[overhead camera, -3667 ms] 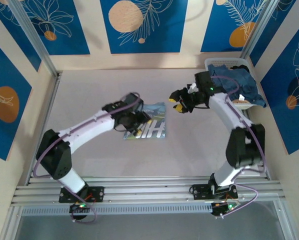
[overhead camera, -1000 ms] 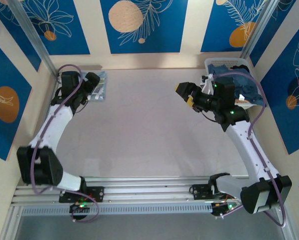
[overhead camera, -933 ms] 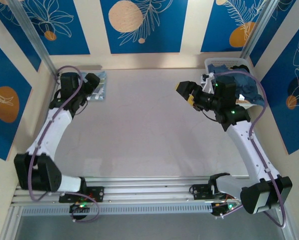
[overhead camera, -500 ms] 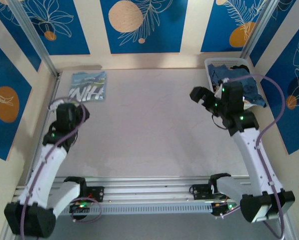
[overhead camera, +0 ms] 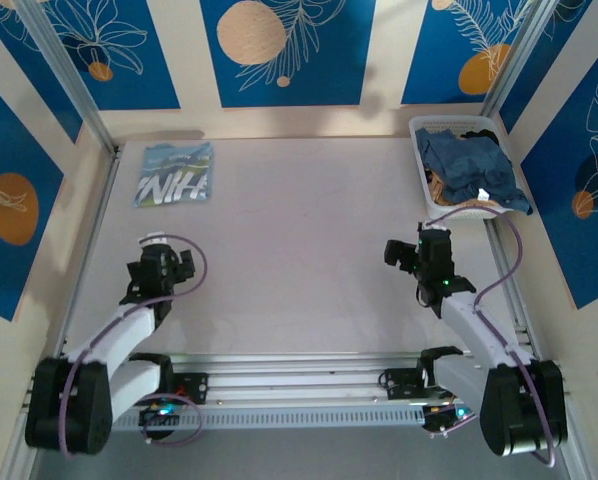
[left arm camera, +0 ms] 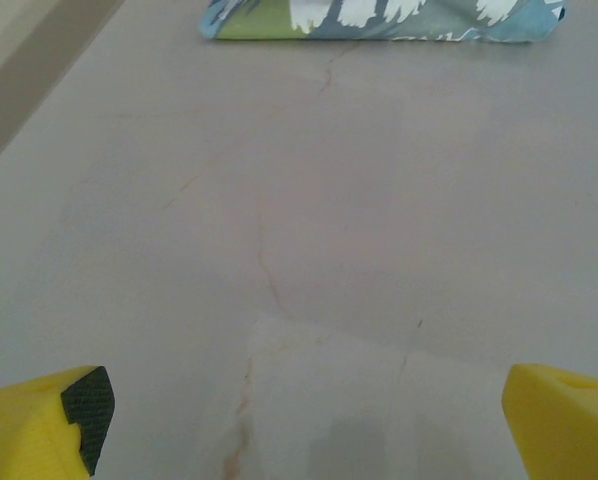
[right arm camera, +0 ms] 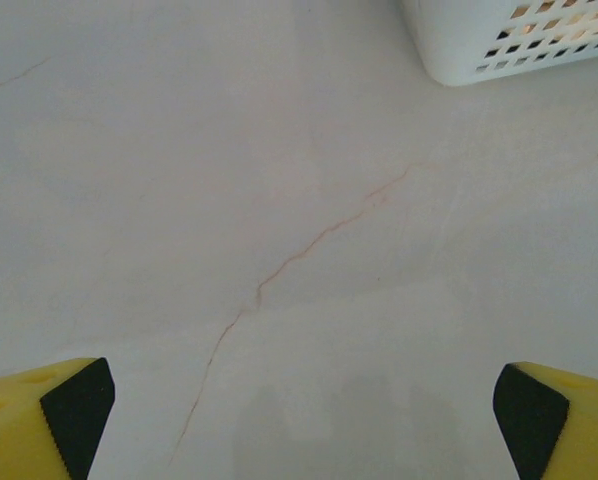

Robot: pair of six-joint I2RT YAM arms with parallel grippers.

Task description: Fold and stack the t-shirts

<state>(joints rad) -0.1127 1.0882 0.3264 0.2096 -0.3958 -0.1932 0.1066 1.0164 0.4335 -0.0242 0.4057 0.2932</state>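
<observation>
Both arms have drawn back toward their bases since half a second ago. The left arm [overhead camera: 119, 330] now sits low near the near-left corner of the counter [overhead camera: 299, 250], and the right arm [overhead camera: 474, 320] has come off the basket [overhead camera: 454, 121] to the near-right side. The folded shirt [overhead camera: 175, 173] has moved from mid-counter over the last few seconds; it lies flat in the far-left corner, white lettering up.

From the left wrist I see its near edge [left arm camera: 379, 18] well ahead of the left jaws, which are spread wide with nothing between them. The right jaws are equally released and empty over bare counter, with the basket's mesh corner [right arm camera: 509, 45] up ahead to the right.

One shirt looks done and placed, so I judge the next job is fetching another from the basket, where crumpled blue shirts [overhead camera: 464, 165] are heaped at the far-right corner, one spilling over the right rim.

These will handle as light, limp cotton with no stiffness to push against, and any pinch will drag neighbouring cloth along. I'd take a raised fold at the top of the heap with the right jaws, pinching a single layer if I can, and lift slowly so the rest falls away. The basket is light plastic and may shift or tip if a shirt snags on the mesh.
</observation>
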